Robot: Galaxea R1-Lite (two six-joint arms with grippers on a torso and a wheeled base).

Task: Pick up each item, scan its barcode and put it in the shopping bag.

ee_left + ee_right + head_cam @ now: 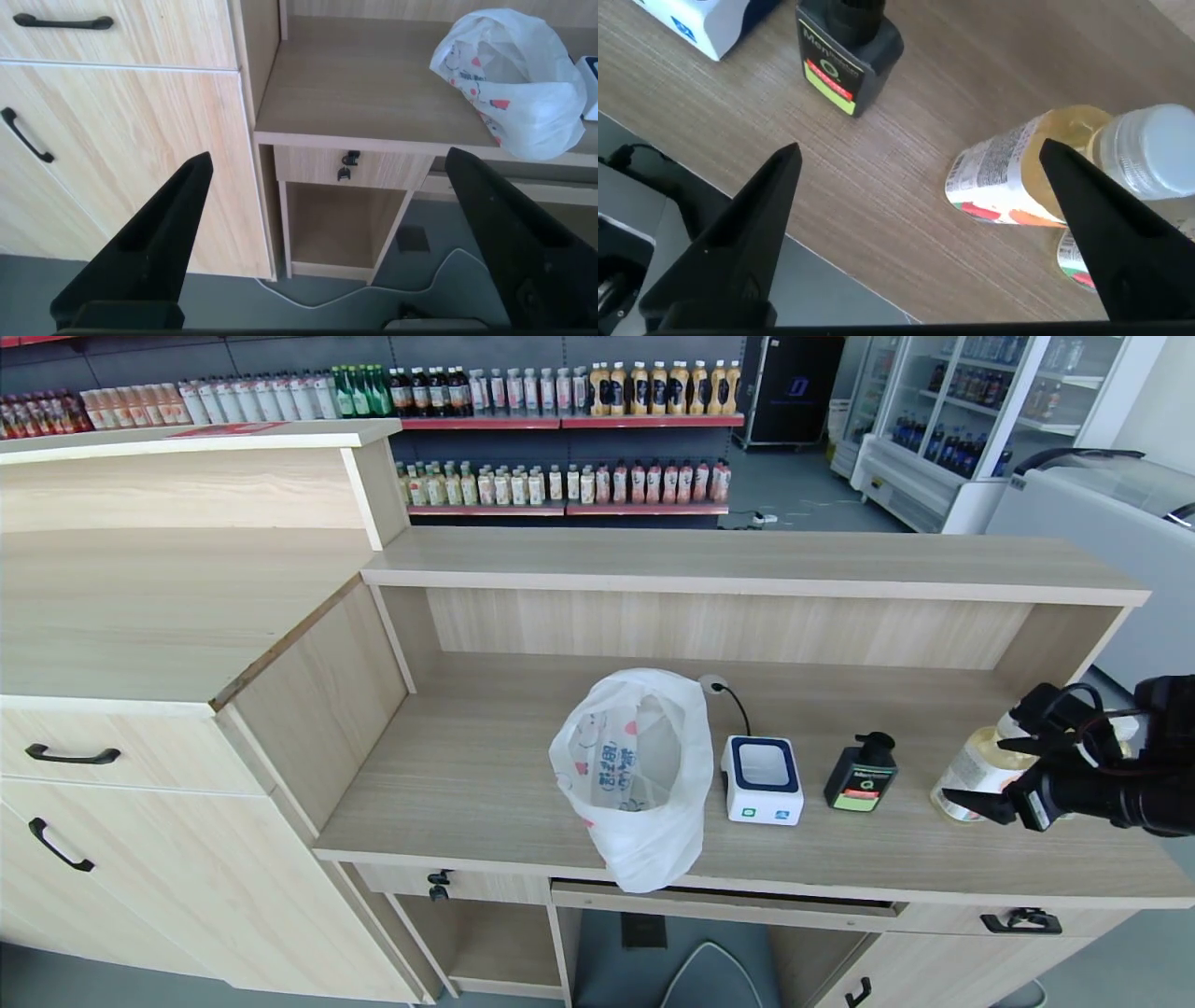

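- Wooden counter (pixel 467 775): it spans the middle of the head view and carries all the items in a row.
- Shopping bag (pixel 635 775): white plastic, standing open-mouthed at the centre of the frame, its lower part hanging over the counter's front edge. The left wrist view shows the bag (pixel 514 84) from the side.
- Right gripper (pixel 972 769): at the right edge of the frame, fingers spread and grasping nothing.
- Left gripper (pixel 329 157): fingers spread wide and empty, held low before the cupboard doors, well apart from the bag.
- Scanner (pixel 763 779): a white box with a dark-framed window, just right of the bag.
- Yellow drink bottle (pixel 980 770): white-capped, at the far right of the row. The right wrist view shows the bottle (pixel 1046 168) partly behind one finger (pixel 1102 233) and well apart from the other; contact cannot be told.
- Dark pump bottle (pixel 861 775): upright between the scanner and the drink bottle. In the right wrist view the pump bottle (pixel 848 56) lies beyond the fingertips.
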